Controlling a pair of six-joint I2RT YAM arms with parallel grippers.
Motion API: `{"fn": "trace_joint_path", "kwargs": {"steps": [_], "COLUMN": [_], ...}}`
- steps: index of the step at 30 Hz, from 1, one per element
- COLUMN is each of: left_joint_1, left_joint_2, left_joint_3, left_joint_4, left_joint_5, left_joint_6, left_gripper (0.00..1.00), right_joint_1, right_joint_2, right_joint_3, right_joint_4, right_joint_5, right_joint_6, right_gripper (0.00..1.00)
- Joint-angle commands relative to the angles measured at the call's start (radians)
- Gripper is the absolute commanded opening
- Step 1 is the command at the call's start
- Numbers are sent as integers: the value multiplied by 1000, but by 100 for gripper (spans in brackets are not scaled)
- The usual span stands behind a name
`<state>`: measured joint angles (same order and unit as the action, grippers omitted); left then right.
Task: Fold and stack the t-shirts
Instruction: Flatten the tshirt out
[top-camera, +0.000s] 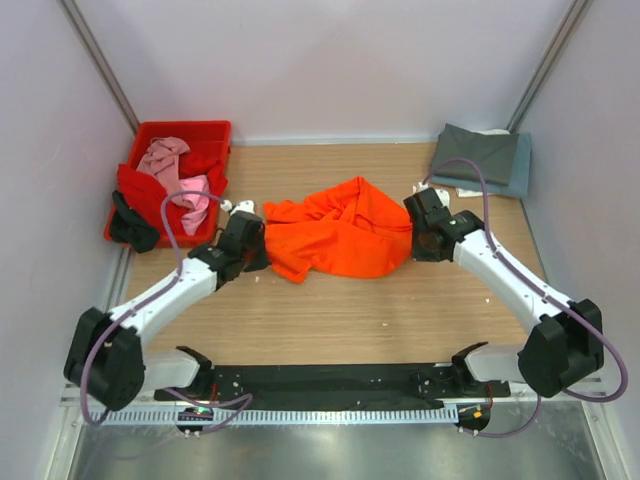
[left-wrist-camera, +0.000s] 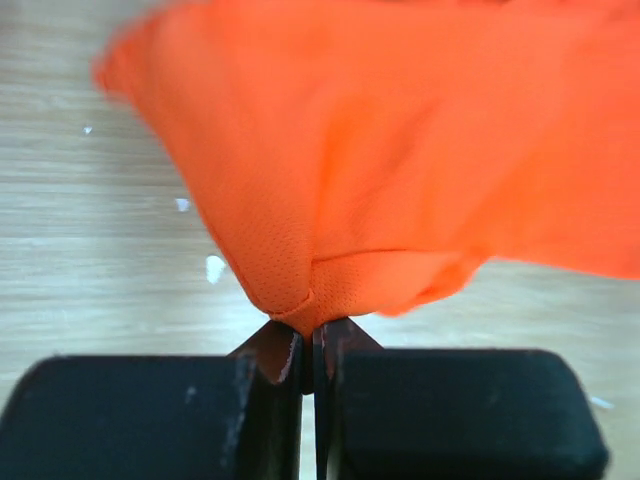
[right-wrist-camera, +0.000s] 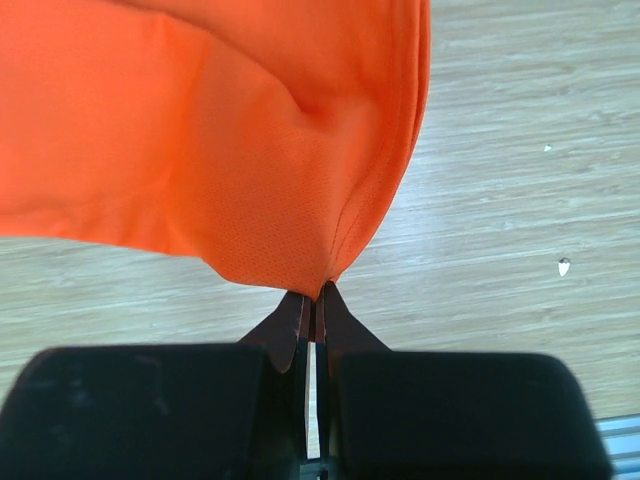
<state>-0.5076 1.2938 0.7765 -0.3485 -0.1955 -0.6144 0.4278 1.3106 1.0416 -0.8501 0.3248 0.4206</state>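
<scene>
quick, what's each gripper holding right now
left gripper: closed, pinching an edge of the orange t-shirt
right gripper: closed on the same orange t-shirt

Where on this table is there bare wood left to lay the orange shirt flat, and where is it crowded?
Free: the broad strip of table between the orange t-shirt and the base rail, and a narrower far strip between the red crate and the folded stack. Crowded: the middle, where left tool and right tool pinch the shirt.
</scene>
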Motion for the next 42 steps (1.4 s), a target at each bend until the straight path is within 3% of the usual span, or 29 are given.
{"fn": "trace_joint_path", "kwargs": {"steps": [1, 5, 10, 14, 20, 22, 27, 33, 35, 42], "left_joint_1": [4, 3, 3, 3, 3, 4, 9, 14, 14, 18], "left_joint_2": [-186, -313, -355, -393, -424, -451, -514, -427, -392, -85], "left_joint_3": [116, 292, 640, 829, 1108, 1121, 1138, 1193, 1202, 1250], "left_joint_4": [-164, -376, -555, -566, -547, -494, -422, -422, -428, -613], "left_joint_5": [79, 80, 177, 260, 456, 534, 544, 504, 469, 119], "left_joint_6": [-70, -56, 33, 134, 257, 271, 280, 252, 243, 168], "left_gripper": [0, 0, 0, 0, 0, 0, 0, 0, 0, 2], "right_joint_1": [-6, -6, -7, -6, -6, -7, -6, -4, -6, -4], "right_joint_2": [-99, -195, -342, -453, -678, -729, -823, -731, -634, -254], "right_joint_3": [107, 249, 428, 585, 633, 633, 656, 736, 775, 709], "right_joint_4": [-36, -79, -95, -96, -3, 26, 85, 59, 22, -50], "right_joint_5": [-4, -32, -119, -139, -176, -182, -132, -24, 69, 339], "right_joint_6": [3, -8, -86, -123, -183, -187, -223, -267, -269, -261], "right_gripper": [1, 1, 1, 1, 1, 1, 1, 1, 1, 1]}}
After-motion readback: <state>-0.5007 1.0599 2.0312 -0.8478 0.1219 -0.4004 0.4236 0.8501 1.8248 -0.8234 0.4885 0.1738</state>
